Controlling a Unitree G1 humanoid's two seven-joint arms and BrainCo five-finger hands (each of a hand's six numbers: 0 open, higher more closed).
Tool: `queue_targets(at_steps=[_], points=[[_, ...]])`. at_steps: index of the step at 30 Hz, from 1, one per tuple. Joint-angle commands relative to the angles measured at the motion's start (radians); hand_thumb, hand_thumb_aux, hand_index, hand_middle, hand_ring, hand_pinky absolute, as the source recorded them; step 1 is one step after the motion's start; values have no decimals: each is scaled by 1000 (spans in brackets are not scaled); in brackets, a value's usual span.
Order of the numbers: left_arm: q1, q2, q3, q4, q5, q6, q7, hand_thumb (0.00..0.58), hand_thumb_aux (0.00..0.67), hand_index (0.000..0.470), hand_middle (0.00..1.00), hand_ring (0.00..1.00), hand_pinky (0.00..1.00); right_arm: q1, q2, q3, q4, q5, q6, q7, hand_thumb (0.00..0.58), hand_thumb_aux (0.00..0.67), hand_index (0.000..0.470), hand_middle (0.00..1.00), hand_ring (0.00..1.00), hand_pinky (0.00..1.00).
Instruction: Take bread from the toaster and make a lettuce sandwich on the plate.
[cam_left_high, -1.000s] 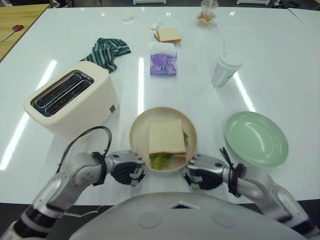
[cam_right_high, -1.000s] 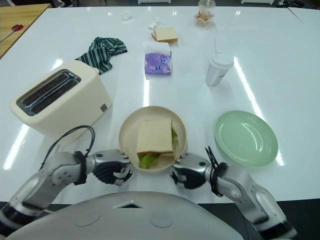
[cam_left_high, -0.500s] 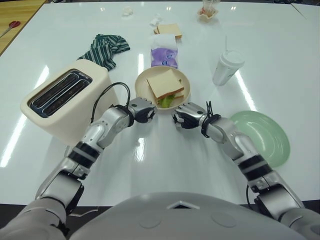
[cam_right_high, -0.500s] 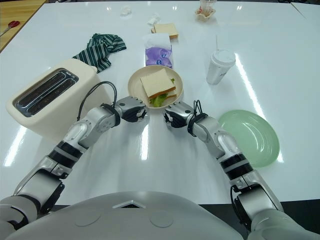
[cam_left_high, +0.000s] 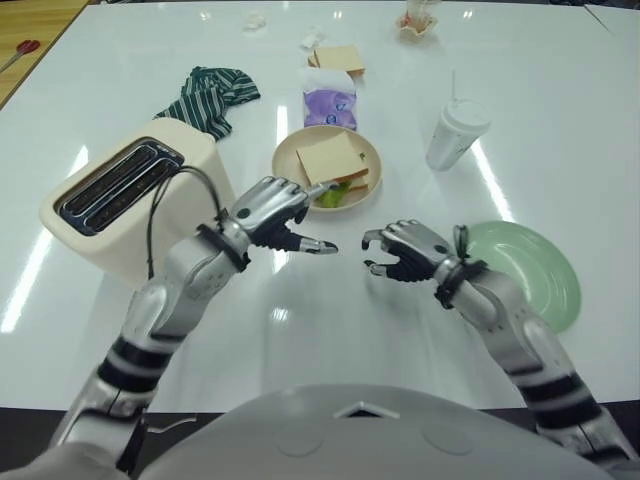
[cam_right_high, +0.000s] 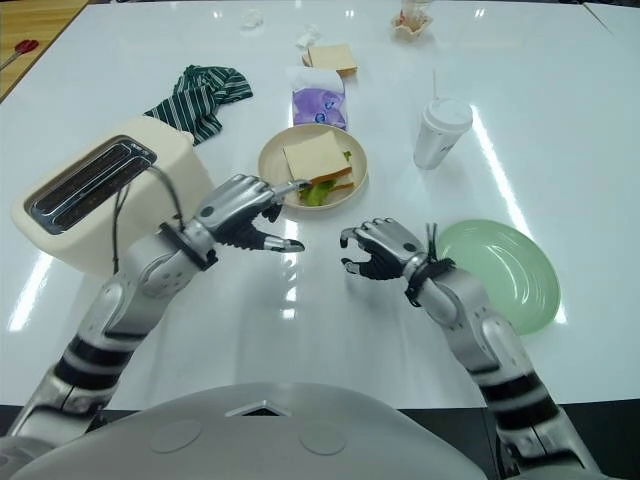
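While both my hands hung over the white table (cam_left_high: 560, 110), the toaster (cam_left_high: 135, 205) sat farthest left, at about nine o'clock from my left hand (cam_left_high: 268, 210), slots facing up. A striped cloth (cam_left_high: 215, 98) lay crumpled at its one o'clock, close to it. My left hand was spread wide and held nothing. One fingertip reached out toward two to three o'clock over the near rim of the beige plate (cam_left_high: 290, 160); whether it touched the rim I could not tell. On that plate lay the sandwich (cam_left_high: 330, 158), with lettuce (cam_left_high: 335, 196) poking out along its near edge. A purple tissue pack (cam_left_high: 329, 106) stood just beyond the plate at twelve o'clock, and two more bread slices (cam_left_high: 338, 60) lay farther off on the same line. My right hand (cam_left_high: 408, 250) hovered near the left one, at about five o'clock from the sandwich plate, its fingers bent into a loose claw around nothing. A lidded cup with a straw (cam_left_high: 452, 135) stood at its one o'clock, and a green plate (cam_left_high: 535, 280) lay just beside my right wrist, at three o'clock.
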Motion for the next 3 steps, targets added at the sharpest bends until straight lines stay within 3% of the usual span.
queue_targets(at_steps=[1, 3], points=[[140, -157, 74, -165, -123, 39, 131, 0, 0, 0, 0, 0, 0, 109, 141, -143, -125, 139, -16, -173, 0, 0, 0, 0, 0, 0], [158, -205, 90, -145, -139, 9, 204, 0, 0, 0, 0, 0, 0, 115, 203, -158, -114, 166, -78, -272, 0, 0, 0, 0, 0, 0]])
